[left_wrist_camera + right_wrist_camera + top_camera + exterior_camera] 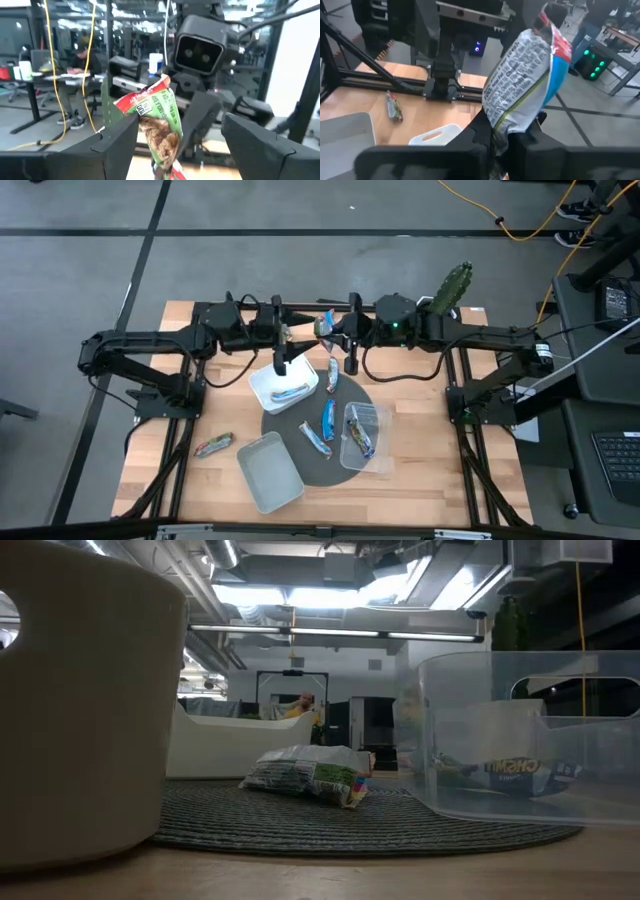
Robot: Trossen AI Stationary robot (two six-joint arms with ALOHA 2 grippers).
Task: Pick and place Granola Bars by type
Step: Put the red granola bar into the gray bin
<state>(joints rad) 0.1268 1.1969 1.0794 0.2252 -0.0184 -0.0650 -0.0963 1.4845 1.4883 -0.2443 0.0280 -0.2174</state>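
Desk layout, front edge to back, with hazards for the move in hand.

(a) Nearest me, an empty pale tub (pixel 270 470) sits on the desk (pixel 430 480). One red-brown granola bar (pixel 213 444) lies alone on the wood, close beside it.

(b) On the round dark mat (pixel 300 412) lie three loose bars (pixel 328 418). A clear tub (pixel 365 438) beside them already holds bars.

(c) Behind these, the white tub (pixel 283 387) holds one blue bar.

(d) Farthest back, above the desk, my right hand (pixel 505 145) pinches the red, white and green bar (pixel 525 95) by its lower end. My left hand (pixel 187 145) stands spread, one finger to either side of that same bar, gripping nothing.

Hazards, as I judge them:
1. The bar is held by one end only, so the free length may swing or slip out if I move the arm quickly.
2. The spread left fingers stand close around the wrapper. Pulling either arm away at an angle could snag the wrapper and tug it loose.
3. A drop from here would probably land on the wood or mat, outside every tub.
4. Releasing over the white tub would mix this bar with the blue one and spoil the sort.
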